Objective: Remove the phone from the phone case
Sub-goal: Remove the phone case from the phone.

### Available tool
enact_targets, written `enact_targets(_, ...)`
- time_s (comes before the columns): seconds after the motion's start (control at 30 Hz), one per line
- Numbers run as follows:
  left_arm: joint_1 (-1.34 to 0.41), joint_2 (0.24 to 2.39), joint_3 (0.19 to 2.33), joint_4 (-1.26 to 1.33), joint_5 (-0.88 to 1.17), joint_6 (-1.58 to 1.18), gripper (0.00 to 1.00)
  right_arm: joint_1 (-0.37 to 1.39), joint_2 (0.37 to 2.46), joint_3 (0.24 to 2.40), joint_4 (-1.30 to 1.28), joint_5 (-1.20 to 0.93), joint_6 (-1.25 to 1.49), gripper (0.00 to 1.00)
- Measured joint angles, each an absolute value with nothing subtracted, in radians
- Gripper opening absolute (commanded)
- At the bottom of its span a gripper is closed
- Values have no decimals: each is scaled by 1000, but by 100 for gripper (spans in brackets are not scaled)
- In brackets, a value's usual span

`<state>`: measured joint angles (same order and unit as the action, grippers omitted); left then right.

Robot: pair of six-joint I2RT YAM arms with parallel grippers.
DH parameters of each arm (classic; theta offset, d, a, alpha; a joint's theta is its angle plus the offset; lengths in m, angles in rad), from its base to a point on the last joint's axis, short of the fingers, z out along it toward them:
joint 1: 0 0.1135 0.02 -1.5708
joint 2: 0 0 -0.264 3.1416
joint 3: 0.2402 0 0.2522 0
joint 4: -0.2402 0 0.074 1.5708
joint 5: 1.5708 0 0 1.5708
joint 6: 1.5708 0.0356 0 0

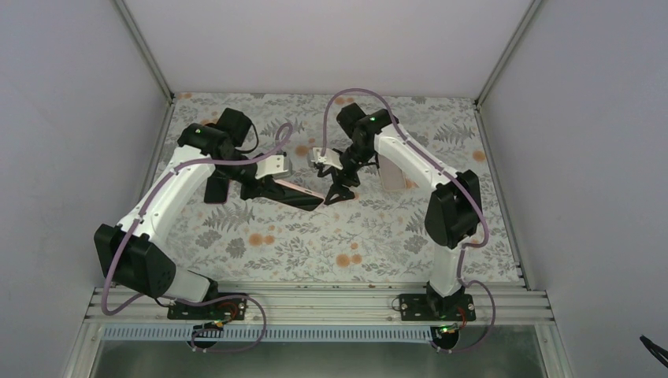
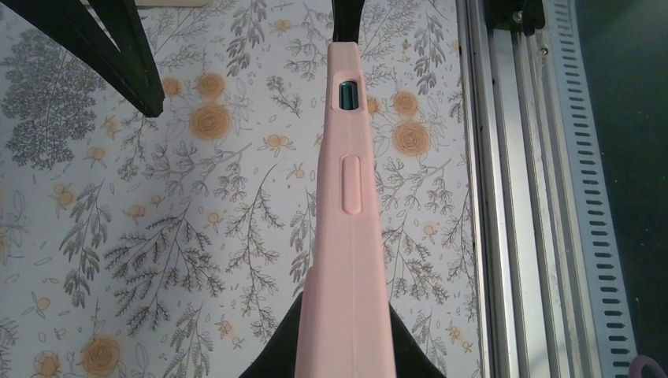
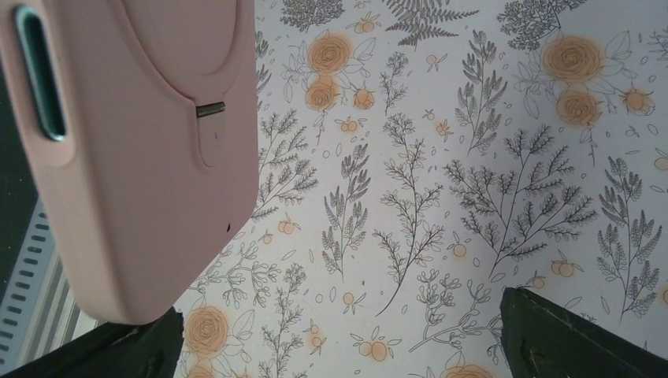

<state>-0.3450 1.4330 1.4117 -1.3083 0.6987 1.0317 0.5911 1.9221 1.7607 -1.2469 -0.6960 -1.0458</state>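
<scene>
Holding the case: the left gripper (image 1: pixel 266 181) has its jaws clamped on the pale pink phone case (image 2: pixel 346 236). In the left wrist view the case rises edge-on from between the dark fingers (image 2: pixel 272 364).
Phone: the phone (image 1: pixel 302 196) sits inside the phone case with its black face showing in the top view. It is held clear of the table (image 1: pixel 315 252) and reaches from the left gripper toward the right one.
Case edge: a raised side button (image 2: pixel 352 185) and, farther along, a teal-rimmed cutout (image 2: pixel 347 94).
Case back: plain pink in the right wrist view, with a curved moulded line and a small metal pin.
Right gripper: the right gripper (image 1: pixel 338 189) points down at the far end of the case with its jaws spread wide and nothing gripped. One of its fingers (image 3: pixel 110 354) lies just beside the case's rounded corner and the other is well apart. Whether the near one touches the case cannot be told.
Table: covered in a floral print of grey ferns and orange blooms.
Rail: a slotted aluminium rail (image 2: pixel 504 197) runs along the near edge.
</scene>
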Motion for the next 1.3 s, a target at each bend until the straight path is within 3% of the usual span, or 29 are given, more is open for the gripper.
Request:
enact_targets(0.73,-361,1444,1430,-1258,664,984,2,588,1927,1721,-1271,-729,-1078,97)
enact_targets(1.3,-375,1444,1444,-1255,641,979,2,574,2003,1818,-1289,-748,-1101,92)
